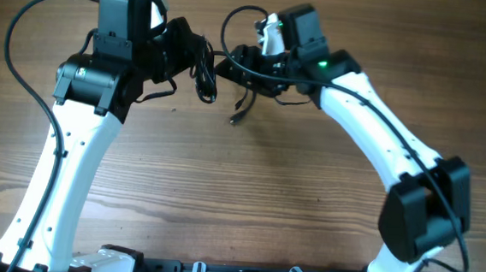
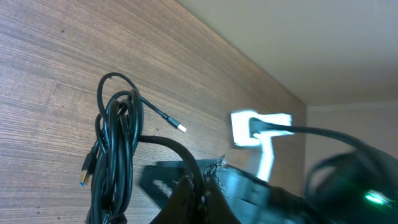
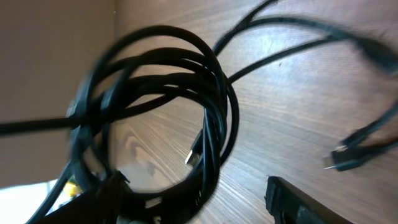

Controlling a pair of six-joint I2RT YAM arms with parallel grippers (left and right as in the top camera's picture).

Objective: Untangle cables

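Right wrist view first: the right tool (image 3: pixel 196 182) stands spread, with one dark finger (image 3: pixel 102 198) at lower left and the other at lower right. Nothing that we can see is pinched between them. The cables (image 3: pixel 222 102) form a thick coil just above it, filling the centre-left of the frame. The coil's lower arc crosses the lower-left finger (touching or merely in front, we cannot tell). A loose plug (image 3: pixel 342 158) trails near the right edge, blurred.

From overhead, the left tool (image 1: pixel 185 50) meets the right one at top centre, with the bunch between them and one plug end (image 1: pixel 237 117) dangling toward the bench (image 1: pixel 247 196). The left tool is pressed together. Its own view shows the bundle running off the lower left edge, and the fingers are lost in dark shapes.

We judge the task barely begun. The cords sit in one coil with only a few ends straying free, and none is laid out apart. Nearly all the separating is left.
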